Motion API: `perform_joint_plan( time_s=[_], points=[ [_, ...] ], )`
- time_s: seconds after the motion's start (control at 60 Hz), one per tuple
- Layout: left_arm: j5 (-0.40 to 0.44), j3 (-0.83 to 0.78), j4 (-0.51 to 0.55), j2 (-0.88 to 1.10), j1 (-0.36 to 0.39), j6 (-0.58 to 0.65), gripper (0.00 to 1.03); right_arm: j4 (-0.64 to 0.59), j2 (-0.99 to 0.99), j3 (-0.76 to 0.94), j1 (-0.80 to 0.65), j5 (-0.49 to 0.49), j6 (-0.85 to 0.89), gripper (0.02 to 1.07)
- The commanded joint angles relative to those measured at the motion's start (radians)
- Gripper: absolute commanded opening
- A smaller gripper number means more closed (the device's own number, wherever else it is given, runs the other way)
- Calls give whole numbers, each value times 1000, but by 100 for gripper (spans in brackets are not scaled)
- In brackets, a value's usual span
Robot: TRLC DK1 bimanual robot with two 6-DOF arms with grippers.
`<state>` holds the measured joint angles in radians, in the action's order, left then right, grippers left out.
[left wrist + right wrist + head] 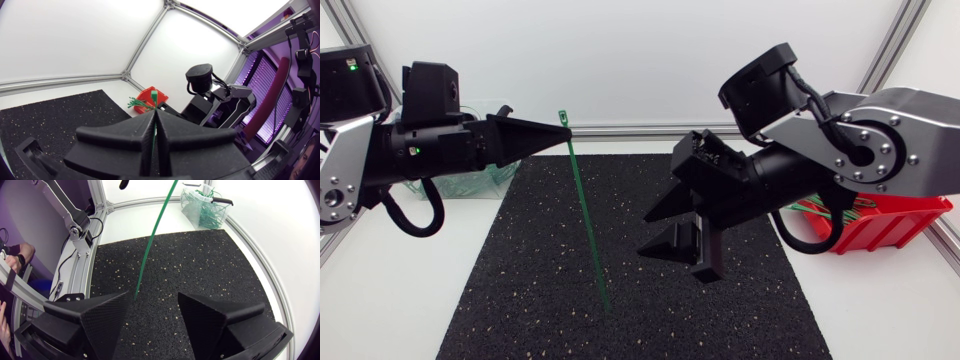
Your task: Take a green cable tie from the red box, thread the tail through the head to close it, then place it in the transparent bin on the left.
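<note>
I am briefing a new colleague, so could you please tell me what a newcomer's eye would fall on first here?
The long green cable tie stands out first, pinched near its head in the shut left tool and hanging down over the black mat. After that, the eye goes to the right tool, open beside the tie's tail, with the red box behind its arm.

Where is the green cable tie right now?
The green cable tie is pinched near its head in the left gripper, left of middle in the head view. Its tail hangs down over the black mat, near the open right gripper.
</note>
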<state>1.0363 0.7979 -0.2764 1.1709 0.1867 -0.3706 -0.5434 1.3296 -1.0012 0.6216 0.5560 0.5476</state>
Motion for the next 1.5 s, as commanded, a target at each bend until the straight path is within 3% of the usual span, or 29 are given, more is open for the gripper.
perform_joint_plan(
  time_s=[0.0, 0.15, 0.233, 0.317, 0.433, 0.633, 0.7, 0.883, 1.05, 1.267, 1.483],
  points=[
    [-27, 12, -1, -36, -27, -8, 3, -3, -23, 29, 17, -36, 12, 91],
    [-55, 3, 2, -60, -47, -14, 3, 3, -61, 49, 23, -93, 46, 91],
    [-56, 3, 5, -66, -44, -14, 3, 3, -92, 72, 47, -154, 81, 102],
    [-55, 7, 31, -70, -33, -10, 3, 25, -118, 102, 90, -245, 107, 102],
    [-56, 24, 89, -56, 8, 27, 3, 14, -153, 122, 119, -268, 97, 102],
    [-119, 46, 161, -16, 23, 58, 3, 62, -205, 133, 205, -378, 66, 102],
    [-148, 57, 218, -16, 23, 87, 3, 129, -228, 174, 257, -453, 97, 103],
    [-53, 130, 388, 26, 0, 124, 3, 240, -227, 265, 357, -654, 221, 103],
    [22, 201, 500, 90, -18, 116, 3, 332, -217, 305, 366, -735, 391, 103],
    [105, 254, 563, 191, -67, 117, 3, 404, -198, 315, 371, -746, 548, 103],
    [163, 294, 605, 259, -85, 125, 3, 582, -124, 362, 379, -763, 752, 103]
  ],
)
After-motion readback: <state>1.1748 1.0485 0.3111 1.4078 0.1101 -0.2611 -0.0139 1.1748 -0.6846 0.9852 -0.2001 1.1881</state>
